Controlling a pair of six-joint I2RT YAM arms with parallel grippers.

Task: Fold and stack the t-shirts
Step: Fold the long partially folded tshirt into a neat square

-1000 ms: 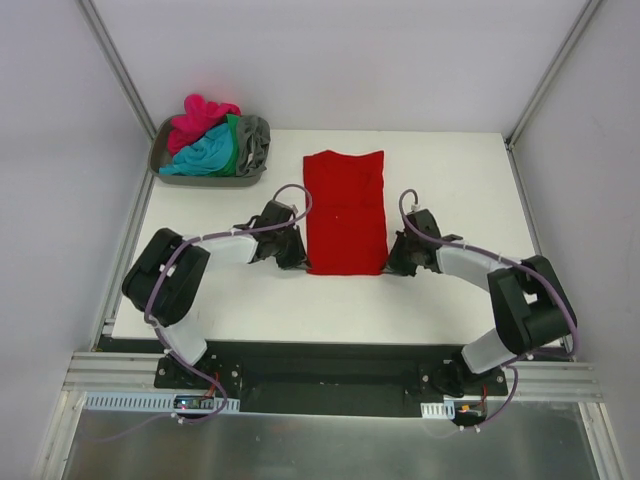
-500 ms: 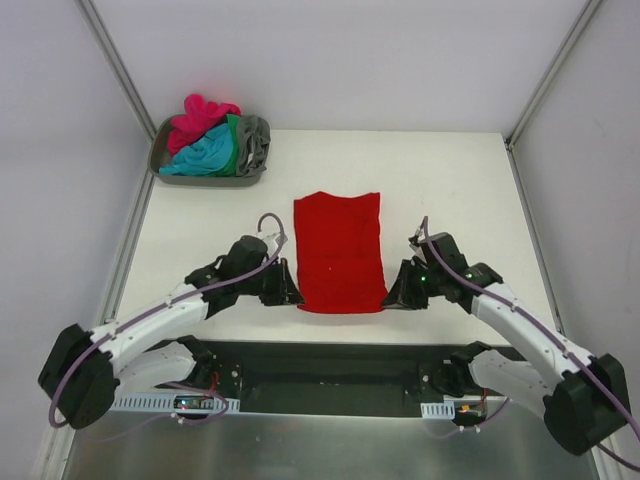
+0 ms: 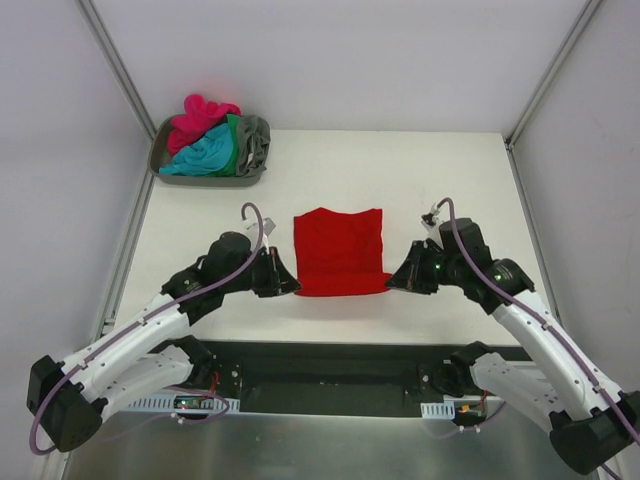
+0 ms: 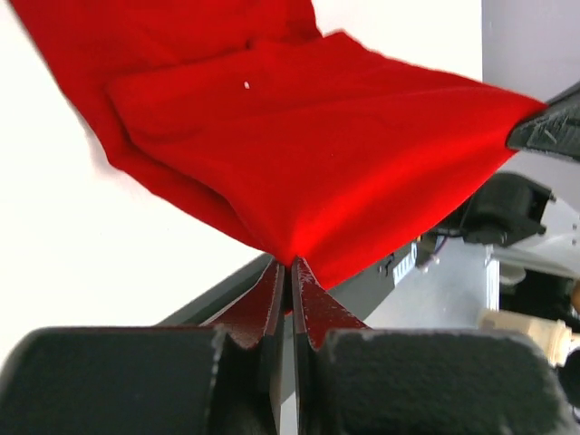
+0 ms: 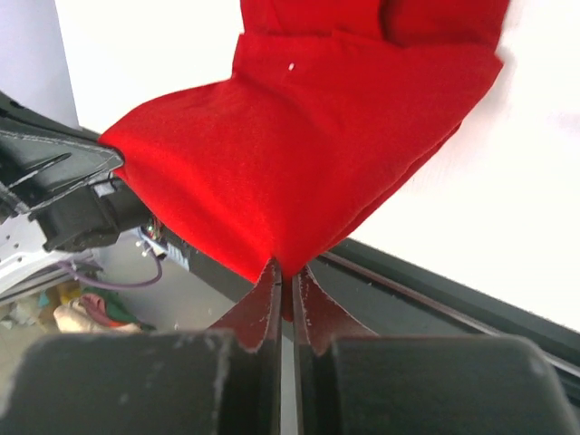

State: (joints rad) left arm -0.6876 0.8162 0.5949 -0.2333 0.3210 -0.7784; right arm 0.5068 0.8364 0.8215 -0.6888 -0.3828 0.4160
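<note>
The bright red t-shirt (image 3: 340, 245) lies folded into a narrow strip in the middle of the white table. Its near end is raised off the surface. My left gripper (image 3: 292, 285) is shut on its near left corner and my right gripper (image 3: 392, 281) is shut on its near right corner. In the left wrist view the red cloth (image 4: 308, 136) stretches away from the pinching gripper (image 4: 291, 267). The right wrist view shows the same cloth (image 5: 317, 136) pulled taut from that gripper (image 5: 288, 270). The other t-shirts are piled at the back left: magenta (image 3: 200, 115), teal (image 3: 200, 152), green (image 3: 232, 140), grey (image 3: 255, 140).
A grey tray (image 3: 210, 181) at the table's far left corner holds the piled shirts. The table's near edge and the black base rail (image 3: 330, 355) run just below both grippers. Metal frame posts (image 3: 120, 65) rise at the back corners.
Both grippers pulled the red shirt toward the near edge, then lifted its near corners. The shirt now looks shorter from above, its near end raised.
</note>
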